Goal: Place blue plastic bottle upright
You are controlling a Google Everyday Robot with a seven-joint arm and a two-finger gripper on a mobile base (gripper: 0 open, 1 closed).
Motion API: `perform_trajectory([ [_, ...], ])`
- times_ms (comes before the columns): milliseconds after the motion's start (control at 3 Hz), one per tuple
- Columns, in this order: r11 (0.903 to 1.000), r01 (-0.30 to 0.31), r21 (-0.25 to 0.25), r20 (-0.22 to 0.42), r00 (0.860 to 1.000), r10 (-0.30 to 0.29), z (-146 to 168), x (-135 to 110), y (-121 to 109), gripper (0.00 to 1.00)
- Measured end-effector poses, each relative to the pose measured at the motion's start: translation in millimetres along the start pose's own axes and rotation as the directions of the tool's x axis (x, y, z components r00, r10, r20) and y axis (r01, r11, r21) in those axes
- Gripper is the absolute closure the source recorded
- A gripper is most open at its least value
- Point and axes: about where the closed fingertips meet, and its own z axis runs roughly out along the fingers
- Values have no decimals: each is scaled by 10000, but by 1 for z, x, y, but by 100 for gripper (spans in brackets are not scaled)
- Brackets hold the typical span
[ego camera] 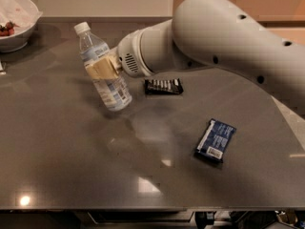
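The blue plastic bottle (pixel 110 87) is clear with a white cap at its top left and a white and light-blue label. It is held above the dark table (pixel 71 166), tilted a little with the cap leaning left. My gripper (pixel 102 68) is shut on the bottle's middle; one tan finger pad (pixel 101 69) shows across its front. The white arm reaches in from the upper right. The far finger is hidden behind the bottle.
A flat dark-blue wrapped packet (pixel 215 140) lies at the right of the table. A black ribbed packet (pixel 163 86) lies just right of the bottle. A white bowl (pixel 16 30) with red food stands at the far left corner.
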Motion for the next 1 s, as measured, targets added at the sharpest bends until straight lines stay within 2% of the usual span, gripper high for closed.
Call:
perform_trajectory([
  [333,9984,-109,-550,1133,9934,171,-5,2,-1,100],
  [667,9936,628,-935,2095,9769,-420,-15,12,-4,100],
  [1000,9758,1954,-985,2693,9492,-1629,-23,25,-5,100],
])
